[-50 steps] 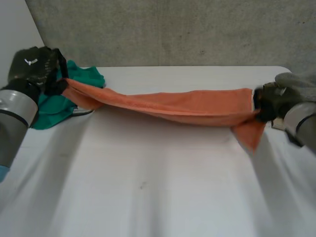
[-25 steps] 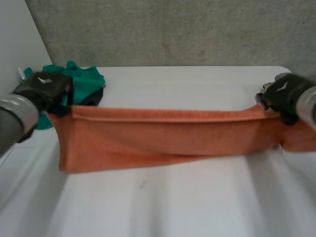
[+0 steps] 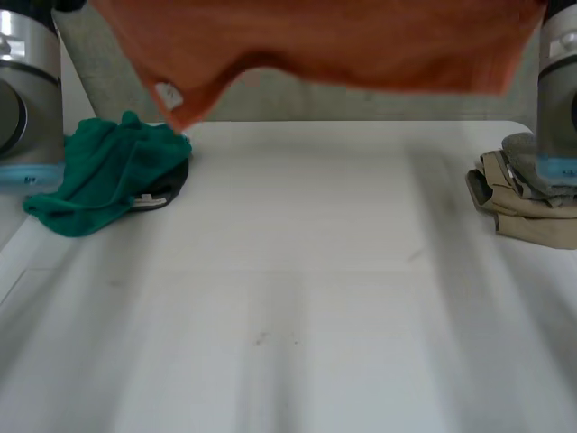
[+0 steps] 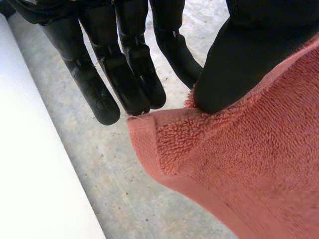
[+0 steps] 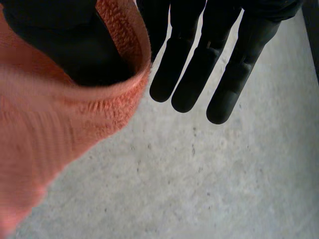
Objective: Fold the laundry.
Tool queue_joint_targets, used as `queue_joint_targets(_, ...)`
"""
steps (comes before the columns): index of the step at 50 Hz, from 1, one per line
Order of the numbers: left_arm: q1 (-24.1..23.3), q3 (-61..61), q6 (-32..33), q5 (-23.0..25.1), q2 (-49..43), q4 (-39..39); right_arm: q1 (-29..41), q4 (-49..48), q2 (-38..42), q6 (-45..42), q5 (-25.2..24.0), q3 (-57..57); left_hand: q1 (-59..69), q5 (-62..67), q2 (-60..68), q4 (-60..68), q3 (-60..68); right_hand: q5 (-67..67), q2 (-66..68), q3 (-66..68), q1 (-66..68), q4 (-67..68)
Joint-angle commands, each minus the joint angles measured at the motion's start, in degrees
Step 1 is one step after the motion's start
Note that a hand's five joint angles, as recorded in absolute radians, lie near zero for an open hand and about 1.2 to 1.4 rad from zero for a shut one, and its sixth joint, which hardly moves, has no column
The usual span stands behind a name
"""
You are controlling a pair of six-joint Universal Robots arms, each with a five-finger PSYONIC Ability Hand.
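Observation:
An orange towel [image 3: 334, 45] hangs spread out high above the white table [image 3: 297, 298], its lower edge dangling in front of the wall. My left arm [image 3: 27, 81] and right arm [image 3: 559, 90] rise at either side of it. In the left wrist view, my left hand [image 4: 124, 74] pinches a hemmed corner of the towel [image 4: 239, 164] under its thumb [image 4: 239, 64], with the fingers straight. In the right wrist view, the thumb [image 5: 65, 45] of my right hand [image 5: 194, 69] is wrapped by the towel's edge [image 5: 45, 134].
A crumpled green cloth [image 3: 108, 171] lies at the table's far left over something dark [image 3: 171, 185]. A folded pile of beige and grey cloth [image 3: 523, 198] sits at the far right. A concrete wall stands behind the table.
Both hands have risen with the towel, from low above the table to above the head view. The towel, stretched low between them before, now hangs high above the table.

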Motion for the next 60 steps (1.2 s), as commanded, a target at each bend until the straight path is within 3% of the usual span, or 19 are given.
queue_joint_targets(1, 0.98, -12.67, -0.66, 0.86, 1.98, -1.38, -0.88, 9.12, -0.7, 0.03, -5.0, 7.55, 13.95, 13.81, 11.21, 11.14, 11.42, 13.46, 12.33, 11.74, 14.83, 11.22)
queue_joint_targets(10, 2.48, -23.67, -1.8, 5.07, 0.75, -2.35, -2.47, 23.63, 6.5, 3.1, -10.44, 12.99, 13.95, 13.81, 11.21, 11.14, 11.42, 13.46, 12.33, 11.74, 14.83, 11.22)
queue_joint_targets(17, 3.01, -27.72, -2.07, 6.13, -1.97, -2.44, -2.82, 27.68, 12.92, 10.74, -10.1, 14.14, 13.95, 13.81, 11.21, 11.14, 11.42, 13.46, 12.33, 11.74, 14.83, 11.22)
queue_joint_targets(18, 3.01, -27.99, -2.07, 6.22, -2.06, -2.53, -3.16, 28.03, 13.01, 12.5, -10.01, 14.14, 13.95, 13.81, 11.21, 11.14, 11.42, 8.03, 6.9, 6.3, 9.39, 5.79)
queue_joint_targets(19, 3.09, -28.34, -2.07, 6.22, -2.06, -2.53, -4.04, 28.81, 13.01, 16.43, -9.75, 14.32, 13.95, 13.81, 11.21, 11.14, 11.42, -6.85, -7.98, -8.57, -5.48, -9.09)
queue_joint_targets(21, 3.27, -28.78, -1.72, 6.22, -2.06, -2.53, -5.01, 29.78, 12.93, 20.49, -9.48, 14.41, 13.95, 13.81, 11.21, 11.14, 11.42, -19.06, -20.19, -20.78, -17.69, -21.3)
queue_joint_targets(27, 4.58, -29.48, -1.72, 6.22, -1.1, -3.58, -8.96, 35.84, 12.31, 33.85, -9.39, 13.53, 13.95, 13.81, 11.21, 11.14, 11.42, -27.52, -28.65, -29.24, -26.15, -29.76)
queue_joint_targets(30, 5.38, -29.92, -1.8, 6.31, 0.13, -4.81, -10.9, 38.66, 12.4, 35.8, -9.48, 13.18, 13.95, 13.81, 11.21, 11.14, 11.42, -27.35, -28.48, -29.07, -25.98, -29.59)
queue_joint_targets(39, 5.64, -30.01, -1.8, 6.31, 1.37, -6.92, -12.84, 43.41, 13.63, 36.77, -9.83, 13.26, 13.95, 13.81, 11.21, 11.14, 11.42, -24.5, -25.64, -26.23, -23.14, -26.74)
queue_joint_targets(43, 5.64, -30.01, -1.8, 6.31, 1.72, -7.62, -12.84, 43.33, 14.16, 37.12, -10.45, 13.53, 13.95, 13.81, 11.21, 11.14, 11.42, 13.39, 12.26, 11.67, 14.76, 11.15)
queue_joint_targets(51, 5.47, -29.66, -1.89, 6.39, 6.98, -14.47, -13.1, 43.59, 11.61, 36.6, -10.45, 13.79, 13.95, 13.81, 11.21, 11.14, 11.42, 13.46, 12.33, 11.74, 14.83, 11.22)
queue_joint_targets(55, 5.55, -29.05, -1.63, 6.39, 12.95, -18.87, -13.19, 45.51, 2.75, 33.09, -10.62, 14.67, 13.95, 13.81, 11.21, 11.14, 11.42, 13.46, 12.33, 11.74, 14.83, 11.22)
queue_joint_targets(60, 5.64, -27.38, -1.01, 6.48, 20.16, -28.0, -13.89, 52.72, -10.09, 16.58, -10.71, 16.07, 13.95, 13.81, 11.21, 11.14, 11.42, 13.46, 12.33, 11.74, 14.83, 11.22)
